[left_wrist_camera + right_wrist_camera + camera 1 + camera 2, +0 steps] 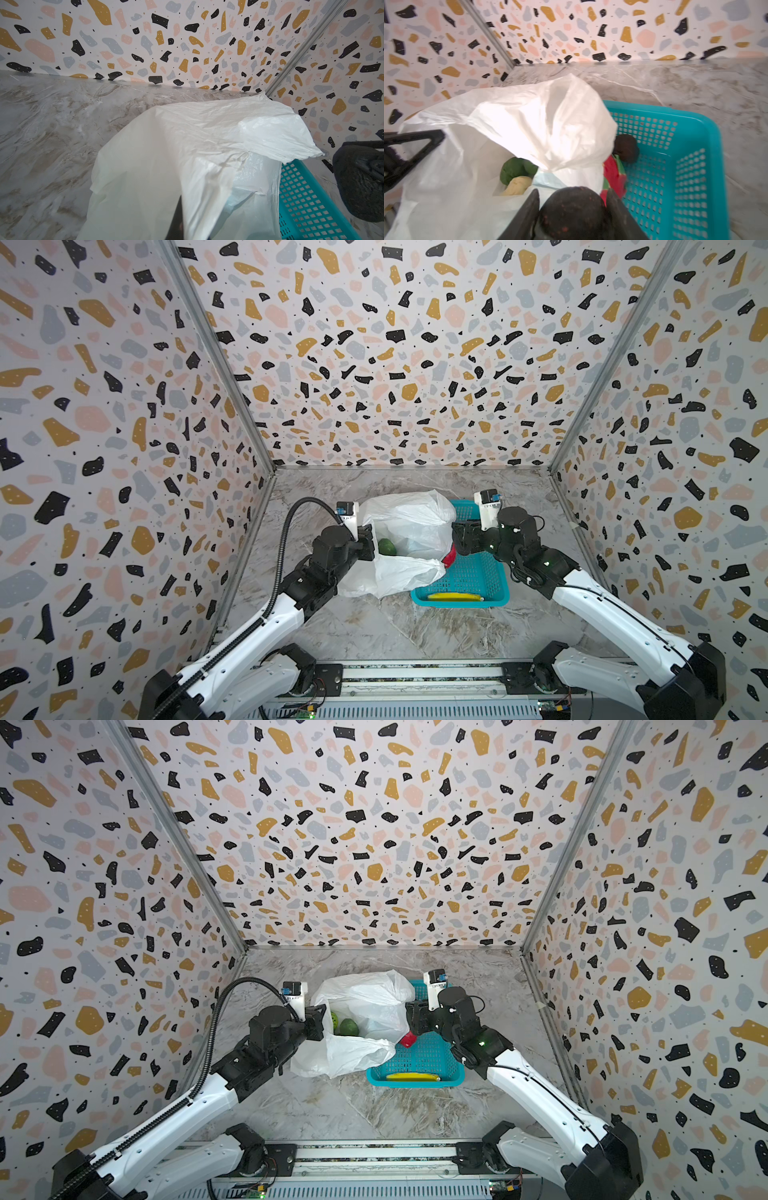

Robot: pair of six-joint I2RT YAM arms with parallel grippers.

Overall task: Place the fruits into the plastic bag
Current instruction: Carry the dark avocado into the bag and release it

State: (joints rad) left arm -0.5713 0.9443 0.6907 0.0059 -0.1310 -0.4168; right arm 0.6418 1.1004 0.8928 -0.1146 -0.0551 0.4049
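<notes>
The white plastic bag [409, 518] stands open between both arms, partly over the teal basket [498, 597]. Inside the bag lie a dark green fruit [517, 168] and a pale yellow one [518, 185]. My left gripper [368, 543] is shut on the bag's left edge and holds the mouth up; in the left wrist view only one dark finger [176, 218] shows under the plastic. My right gripper [572, 192] is shut on a dark round speckled fruit [571, 209] at the bag's right edge. The red-pink dragon fruit [408, 1039] and the banana [455, 596] lie in the basket.
A second dark round fruit [626, 148] sits in the basket by its far wall, next to the bag. The basket's rim [695, 122] rises just right of my right gripper. Patterned walls enclose the marble table [395, 635] on three sides.
</notes>
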